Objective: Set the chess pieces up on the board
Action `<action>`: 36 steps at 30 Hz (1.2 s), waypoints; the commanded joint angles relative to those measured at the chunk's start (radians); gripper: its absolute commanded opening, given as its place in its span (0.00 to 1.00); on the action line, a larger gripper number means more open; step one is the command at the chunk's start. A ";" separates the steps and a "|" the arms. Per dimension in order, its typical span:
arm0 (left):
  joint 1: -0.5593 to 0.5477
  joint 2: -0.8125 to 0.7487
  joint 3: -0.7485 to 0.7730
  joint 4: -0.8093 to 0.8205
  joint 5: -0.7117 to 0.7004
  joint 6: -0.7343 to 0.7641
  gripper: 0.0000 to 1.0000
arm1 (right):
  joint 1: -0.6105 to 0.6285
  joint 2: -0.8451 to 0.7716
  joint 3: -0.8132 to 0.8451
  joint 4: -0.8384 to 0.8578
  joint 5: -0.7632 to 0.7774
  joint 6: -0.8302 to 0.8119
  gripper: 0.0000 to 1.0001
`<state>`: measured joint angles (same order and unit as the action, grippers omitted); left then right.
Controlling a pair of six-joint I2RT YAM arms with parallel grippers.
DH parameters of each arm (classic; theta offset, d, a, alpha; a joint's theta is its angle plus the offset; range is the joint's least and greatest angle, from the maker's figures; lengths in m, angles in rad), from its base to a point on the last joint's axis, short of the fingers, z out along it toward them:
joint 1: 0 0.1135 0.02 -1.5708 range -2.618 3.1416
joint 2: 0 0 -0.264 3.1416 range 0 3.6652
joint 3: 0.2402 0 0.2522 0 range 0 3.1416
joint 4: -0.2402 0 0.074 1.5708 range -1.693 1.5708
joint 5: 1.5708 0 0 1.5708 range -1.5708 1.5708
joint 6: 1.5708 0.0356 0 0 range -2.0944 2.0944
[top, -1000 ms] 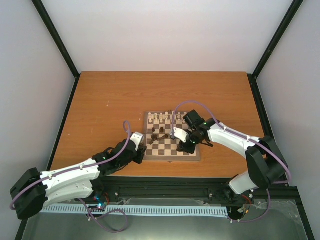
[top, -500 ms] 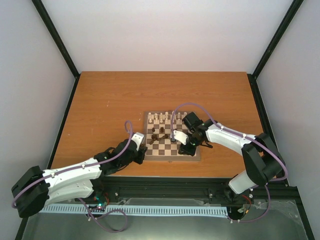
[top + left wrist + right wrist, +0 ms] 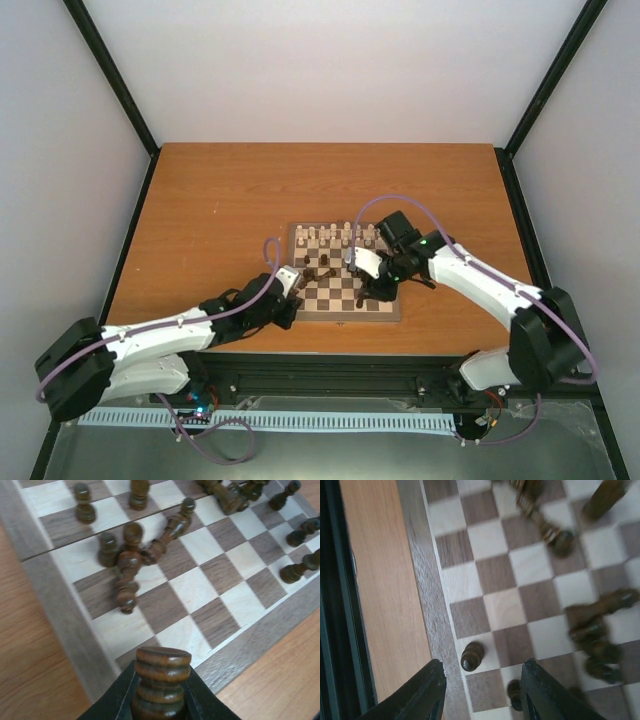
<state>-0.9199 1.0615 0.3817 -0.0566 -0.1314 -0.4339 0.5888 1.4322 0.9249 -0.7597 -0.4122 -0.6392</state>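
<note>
Two robot arms are working over a wooden table point(image 3: 220, 200), where the board point(image 3: 340, 316) is lying near the front edge, within reach of both.

The left arm point(image 3: 170, 335) is stretching toward the board's near-left corner. The right arm point(image 3: 480, 285) is bending in over its near-right part.

The left gripper point(image 3: 160, 702) is clamping tightly on a dark flat-topped piece point(image 3: 161, 672), holding it upright by the lower body. That is probably so it can be stood on its base without tipping.

The right gripper point(image 3: 482, 690) is hanging with its jaws parted and nothing between them, apparently free for another pick.

Cream pieces point(image 3: 335, 236) are standing in line along the far rows. Fallen dark pieces point(image 3: 129, 580) are lying in a tangle on the middle squares, waiting to be stood up, so the dark side appears largely unfinished.

From the left wrist, the held piece is hovering over the board's light border at the corner, with the first checkered squares just ahead and the tangle further on.

From the right wrist, a round-headed dark piece point(image 3: 472, 656) is standing upright on a cream square in the row beside the border. It sits just ahead of the gap between the open fingers and is not touching either one.
</note>
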 commanded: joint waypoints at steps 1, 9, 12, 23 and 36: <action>0.009 0.090 0.135 -0.030 0.117 0.066 0.21 | -0.015 -0.108 0.072 -0.053 -0.068 -0.123 0.41; 0.029 0.486 0.487 -0.321 0.351 0.127 0.20 | -0.017 -0.129 0.045 -0.078 -0.081 -0.193 0.41; 0.029 0.519 0.550 -0.358 0.458 0.127 0.20 | -0.017 -0.172 0.002 -0.075 -0.105 -0.239 0.41; 0.042 0.667 0.705 -0.515 0.619 0.199 0.22 | -0.017 -0.204 -0.106 0.051 -0.119 -0.326 0.41; 0.041 0.760 0.810 -0.672 0.397 0.209 0.30 | -0.017 -0.196 -0.127 0.086 -0.144 -0.285 0.41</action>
<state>-0.8825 1.8065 1.1725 -0.6590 0.3355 -0.2356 0.5766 1.2331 0.8104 -0.6968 -0.5346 -0.9340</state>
